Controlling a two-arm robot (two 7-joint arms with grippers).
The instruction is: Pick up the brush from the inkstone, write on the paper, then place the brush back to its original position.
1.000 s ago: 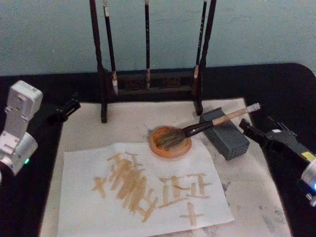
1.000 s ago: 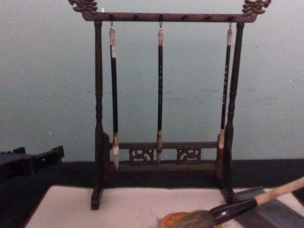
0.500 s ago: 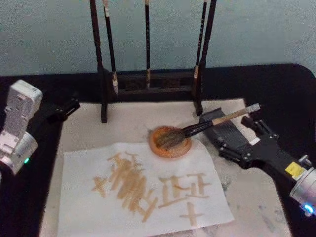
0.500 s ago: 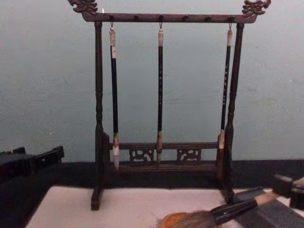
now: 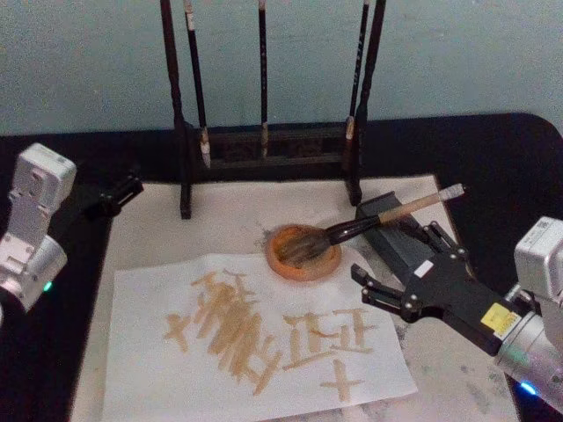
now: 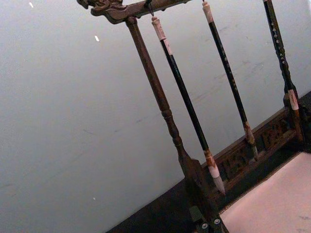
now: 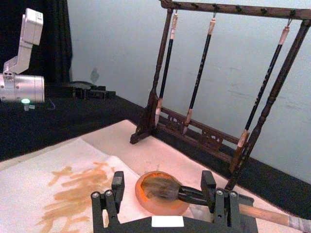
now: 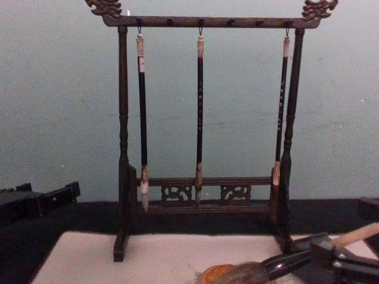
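Observation:
The brush (image 5: 378, 218) lies with its bushy bristles in the orange-brown inkstone (image 5: 303, 252). Its tan handle rests across a grey block (image 5: 369, 214). My right gripper (image 5: 391, 249) is open just on the near side of the handle and holds nothing. In the right wrist view the brush's black collar (image 7: 190, 195) and the inkstone (image 7: 160, 199) show between the two spread fingers (image 7: 116, 187). The paper (image 5: 141, 352) lies in front of the inkstone with several brown strokes on it. My left gripper (image 5: 114, 195) is parked at the far left, off the mat.
A dark wooden rack (image 5: 264, 145) with three thin hanging brushes stands behind the inkstone, also seen in the chest view (image 8: 201, 189). A pale stained mat (image 5: 457, 360) lies under the paper. Black cloth covers the table around it.
My right gripper has come in from the right edge, over the grey block, to just beside the brush handle. The brush, inkstone and left arm have not moved.

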